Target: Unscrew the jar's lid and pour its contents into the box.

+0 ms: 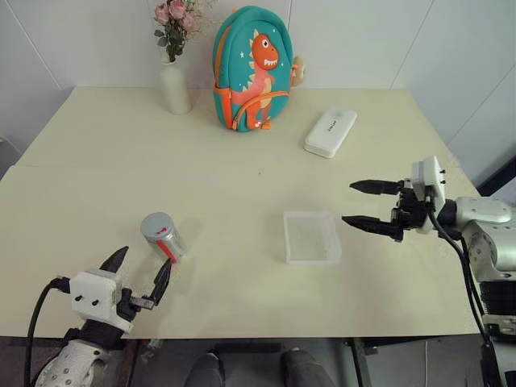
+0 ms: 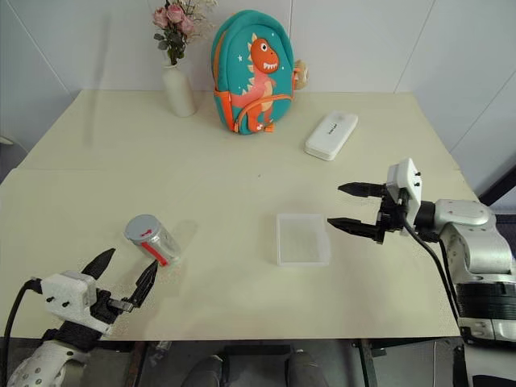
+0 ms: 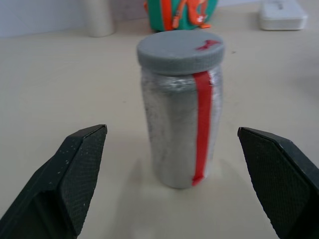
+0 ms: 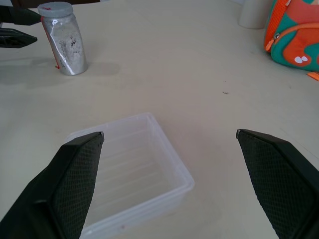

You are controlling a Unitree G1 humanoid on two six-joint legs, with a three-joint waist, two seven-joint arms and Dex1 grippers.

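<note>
The jar stands upright on the table's near left, silvery with a red strip down its side and the grey lid screwed on. Dark specks of the contents cling inside its wall. My left gripper is open just in front of the jar, its fingers wide apart and clear of it, pointing at it. The box lies empty at the table's middle right. To the right of the box my right gripper hovers open, pointing toward it.
A white flower vase and a teal dinosaur backpack stand at the table's back. A white oblong case lies right of the backpack. The table's front edge runs just behind my left gripper.
</note>
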